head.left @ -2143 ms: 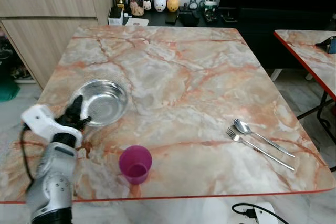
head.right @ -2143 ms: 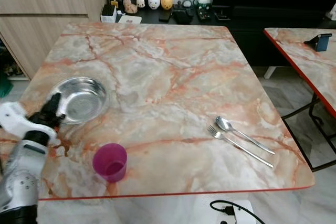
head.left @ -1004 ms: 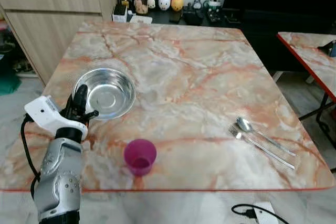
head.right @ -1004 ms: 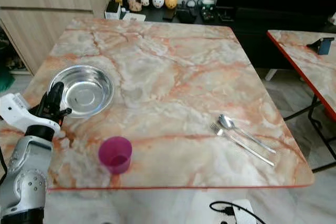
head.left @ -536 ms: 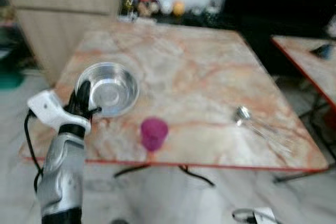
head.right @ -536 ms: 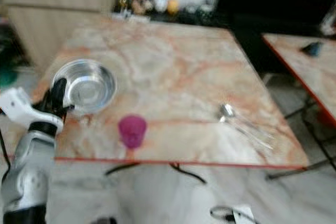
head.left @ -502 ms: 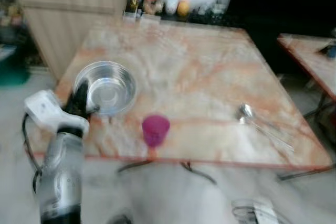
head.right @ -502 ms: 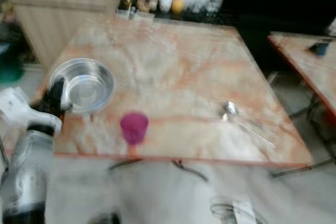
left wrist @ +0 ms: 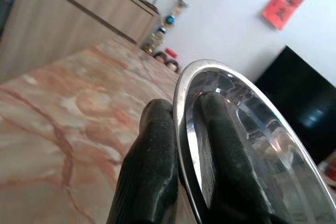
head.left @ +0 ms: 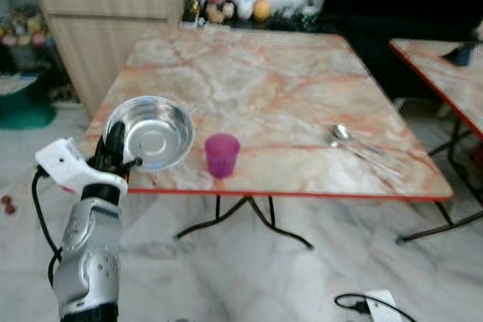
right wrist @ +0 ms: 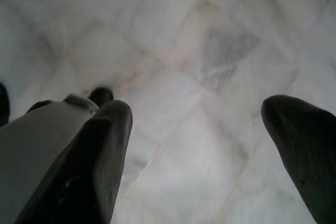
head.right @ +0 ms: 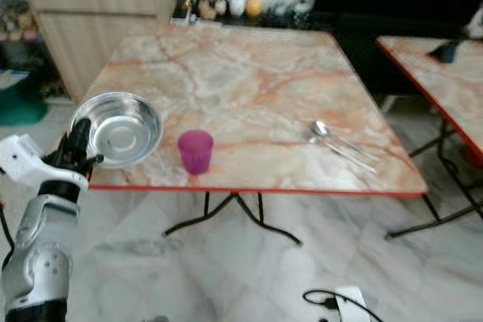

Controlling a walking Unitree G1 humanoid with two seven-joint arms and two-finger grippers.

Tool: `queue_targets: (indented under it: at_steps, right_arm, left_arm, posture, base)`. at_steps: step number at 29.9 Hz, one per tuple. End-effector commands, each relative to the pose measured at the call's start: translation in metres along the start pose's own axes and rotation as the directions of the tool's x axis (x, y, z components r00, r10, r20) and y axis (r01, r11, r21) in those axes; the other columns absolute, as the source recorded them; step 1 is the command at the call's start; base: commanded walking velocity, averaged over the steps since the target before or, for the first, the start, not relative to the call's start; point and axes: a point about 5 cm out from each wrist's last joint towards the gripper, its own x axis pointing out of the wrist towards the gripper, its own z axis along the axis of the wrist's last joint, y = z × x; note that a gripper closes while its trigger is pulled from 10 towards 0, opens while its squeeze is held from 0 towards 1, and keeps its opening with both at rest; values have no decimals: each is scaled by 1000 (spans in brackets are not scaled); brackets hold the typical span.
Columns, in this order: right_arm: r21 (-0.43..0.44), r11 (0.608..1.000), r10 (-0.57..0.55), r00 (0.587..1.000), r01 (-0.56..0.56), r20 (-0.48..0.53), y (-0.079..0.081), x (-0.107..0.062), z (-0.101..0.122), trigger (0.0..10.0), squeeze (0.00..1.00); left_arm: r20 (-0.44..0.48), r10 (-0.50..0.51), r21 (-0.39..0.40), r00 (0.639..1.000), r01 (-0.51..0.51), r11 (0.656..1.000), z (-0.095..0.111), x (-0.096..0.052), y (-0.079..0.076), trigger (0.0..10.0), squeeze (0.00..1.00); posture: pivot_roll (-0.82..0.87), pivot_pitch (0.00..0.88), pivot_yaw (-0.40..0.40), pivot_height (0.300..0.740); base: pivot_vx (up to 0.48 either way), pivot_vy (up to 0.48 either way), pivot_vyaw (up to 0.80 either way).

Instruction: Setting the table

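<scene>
My left gripper [head.left: 115,148] is shut on the near rim of a steel bowl [head.left: 151,141], which it holds at the front left corner of the marble table [head.left: 249,73]. In the left wrist view one black finger sits inside the bowl [left wrist: 247,124] and the other outside, pinching the rim. A pink cup [head.left: 222,154] stands upright by the table's front edge, just right of the bowl. A spoon [head.left: 343,135] and a fork [head.left: 370,157] lie together at the front right. My right gripper [right wrist: 197,111] hangs open over the pale floor.
A wooden cabinet [head.left: 106,13] stands at the back left, and a low shelf with small ornaments [head.left: 241,11] runs behind the table. A second red-edged table [head.left: 445,73] is at the right. A cable and white power strip [head.left: 370,303] lie on the floor.
The camera has backed away from the table, so more floor and the table legs show. The bowl stays gripped and has come toward the front left corner.
</scene>
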Motion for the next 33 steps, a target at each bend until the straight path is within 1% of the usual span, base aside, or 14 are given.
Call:
queue_targets:
  at_steps: [1,5,12,15,21,28,33]
  right_arm:
    - [11,1000,-15,1000,15,1,-5,-1,0,10000,0]
    - [11,1000,-14,1000,14,1,-5,-1,0,10000,0]
    - [12,1000,-13,1000,13,1,-5,-1,0,10000,0]
    - [12,1000,-12,1000,12,1,-5,-1,0,10000,0]
    - [22,1000,-13,1000,13,7,-4,-1,0,10000,0]
    - [25,1000,-12,1000,12,11,-4,-1,1,10000,0]
    - [24,1000,-10,1000,10,12,-4,-1,1,10000,0]
  left_arm:
    - [29,-23,-8,999,23,1000,6,1,-7,10000,0]
    - [30,-19,-1,999,19,1000,6,1,-6,10000,0]
    - [7,-11,18,1000,11,1000,-1,-1,-6,10000,0]
    - [-41,-14,80,999,17,997,-12,-6,-4,10000,0]
    - [-95,26,129,995,-14,992,-30,-15,5,10000,0]
    - [-87,30,103,996,-22,994,-33,-16,2,10000,0]
    - [-96,34,103,995,-24,994,-37,-18,2,10000,0]
  posture:
    - [135,0,-101,740]
    - [136,0,-101,740]
    - [134,0,-100,740]
    - [137,0,-101,740]
    - [130,0,-99,740]
    - [131,0,-103,740]
    - [130,0,-95,740]
  base:
    - [-281,0,0]
    - [-65,0,0]
    - [0,0,0]
    - [0,0,0]
    - [0,0,0]
    - [0,0,0]
    - [0,0,0]
